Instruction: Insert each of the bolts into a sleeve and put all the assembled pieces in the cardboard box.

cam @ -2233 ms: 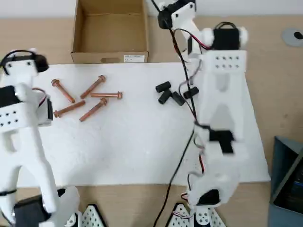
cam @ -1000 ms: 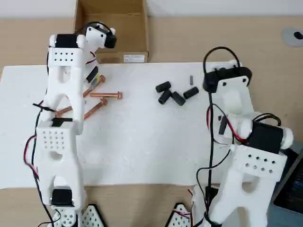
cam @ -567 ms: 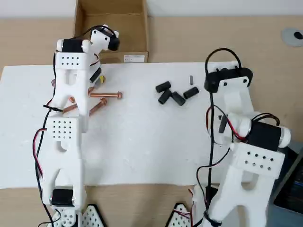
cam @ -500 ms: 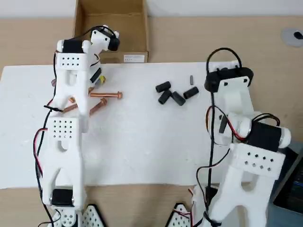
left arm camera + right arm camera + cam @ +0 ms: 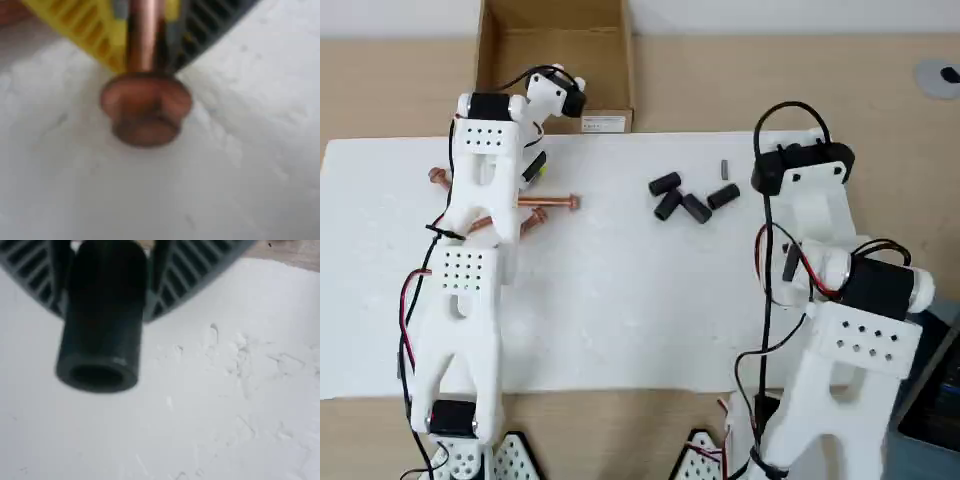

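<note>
Grippers both loaded: left gripper (image 5: 145,35) pinches a copper bolt (image 5: 146,107) by the shank, head just over the white mat (image 5: 225,190); right gripper (image 5: 107,260) clamps a black sleeve (image 5: 100,330). Left arm has swung in over the bolt pile (image 5: 548,203) by the cardboard box (image 5: 555,121), right arm pulled back beside the loose sleeves (image 5: 697,208). Next, likely, mating them; box looks empty.

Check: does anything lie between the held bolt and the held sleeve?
Four loose sleeves and a small pin lie on the mat between the arms, across the way from bolt to held sleeve.
</note>
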You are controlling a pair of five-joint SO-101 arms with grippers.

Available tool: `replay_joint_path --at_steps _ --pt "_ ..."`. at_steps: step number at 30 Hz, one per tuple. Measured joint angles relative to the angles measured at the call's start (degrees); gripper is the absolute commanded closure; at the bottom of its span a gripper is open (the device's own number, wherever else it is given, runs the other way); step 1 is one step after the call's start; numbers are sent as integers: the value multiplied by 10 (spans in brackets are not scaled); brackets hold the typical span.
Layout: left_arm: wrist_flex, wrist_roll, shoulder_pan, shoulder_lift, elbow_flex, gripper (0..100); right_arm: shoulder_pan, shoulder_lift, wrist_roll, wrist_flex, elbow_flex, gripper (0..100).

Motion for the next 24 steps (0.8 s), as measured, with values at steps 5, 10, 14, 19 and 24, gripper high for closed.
replay_joint_path --at_steps 5,10,14,19,24 --pt "0 6 0 1 -8 997 0 0 0 4 0 988" --pt "11 57 -4 3 -41 997 0 0 0 32 -23 988" --pt "13 104 -3 -40 -44 997 0 0 0 60 -76 988" --pt "13 124 -3 -152 -27 998 0 -4 0 66 -125 988" --pt "13 151 -3 -295 91 999 0 -70 0 66 -132 988"
